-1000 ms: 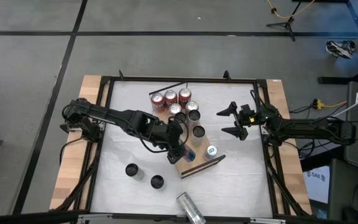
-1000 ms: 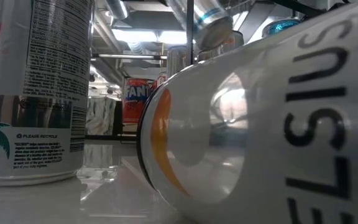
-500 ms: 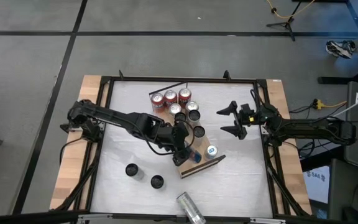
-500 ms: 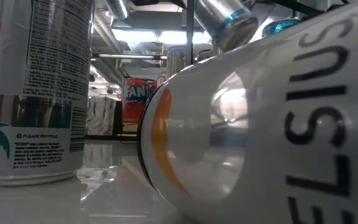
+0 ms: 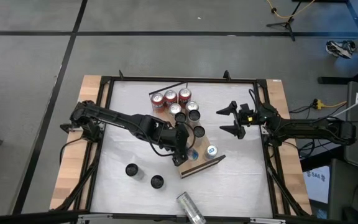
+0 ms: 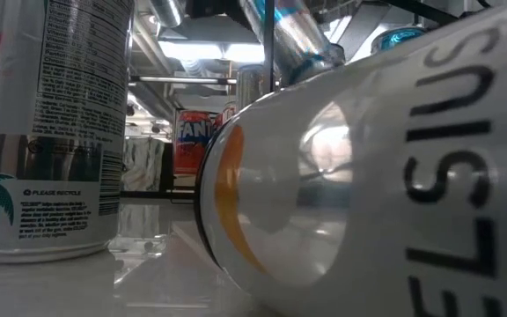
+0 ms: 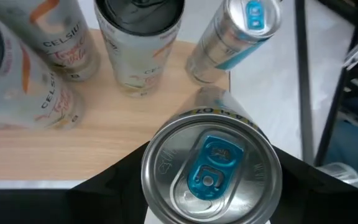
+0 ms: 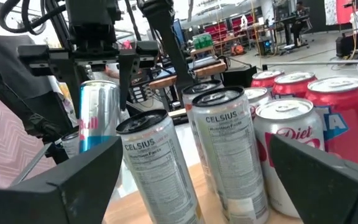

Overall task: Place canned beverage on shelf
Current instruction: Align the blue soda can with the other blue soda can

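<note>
The shelf (image 5: 194, 163) is a light-brown board slanting across the table's middle, with a thin black rail (image 5: 166, 87) at its far end. Red cans (image 5: 170, 96) and white Celsius cans (image 5: 199, 131) stand on it, and a silver-blue can (image 5: 211, 150) stands near its near end. My left gripper (image 5: 185, 149) is shut on a silver can with a blue tab (image 7: 207, 167) over the shelf's near end. The can also shows in the right wrist view (image 8: 98, 118) and, tilted, in the low view (image 6: 289, 35). My right gripper (image 5: 232, 121) is open and empty, right of the shelf. My left gripper pinches the silver can's two opposite sides, just under its top rim (image 7: 149, 163), between its two fingers (image 7: 120, 180). The fingers come from above, pointing down. The can hangs tilted below the gripper; its lower end is hidden, so I cannot tell whether it touches the shelf.
Two dark-topped cans (image 5: 132, 170) (image 5: 157, 182) stand on the white table left of the shelf's near end. A white Celsius can (image 5: 190, 208) lies on its side at the near edge and fills the low view (image 6: 368, 176). A black frame (image 5: 104, 124) rims the table.
My left gripper has carried the silver can a little toward the table's right edge, farther over the shelf's near end. In the low view the can has swung and now stands steeper than before.
</note>
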Robot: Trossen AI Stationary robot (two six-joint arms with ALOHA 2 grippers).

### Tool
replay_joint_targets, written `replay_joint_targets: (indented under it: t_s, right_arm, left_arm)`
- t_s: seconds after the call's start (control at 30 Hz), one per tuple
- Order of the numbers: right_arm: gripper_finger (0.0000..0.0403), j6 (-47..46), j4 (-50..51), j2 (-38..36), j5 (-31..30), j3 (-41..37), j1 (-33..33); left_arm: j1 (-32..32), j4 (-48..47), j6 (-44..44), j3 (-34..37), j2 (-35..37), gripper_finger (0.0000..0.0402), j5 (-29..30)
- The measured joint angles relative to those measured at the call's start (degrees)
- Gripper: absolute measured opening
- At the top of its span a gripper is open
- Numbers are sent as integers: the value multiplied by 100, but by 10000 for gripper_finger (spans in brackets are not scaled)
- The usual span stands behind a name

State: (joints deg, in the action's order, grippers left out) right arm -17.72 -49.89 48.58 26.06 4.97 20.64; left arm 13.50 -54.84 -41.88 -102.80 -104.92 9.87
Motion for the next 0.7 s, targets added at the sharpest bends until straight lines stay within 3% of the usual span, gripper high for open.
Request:
replay_joint_targets:
  t_s: [0.37, 0.7]
  right_arm:
    - [399, 0, 90, 0, 2, 0, 0]
    - [399, 0, 85, 0, 4, 0, -2]
  left_arm:
    - [0, -587, 19, 0, -333, 225, -33]
    - [-17, -1170, 25, 9, -371, 225, 318]
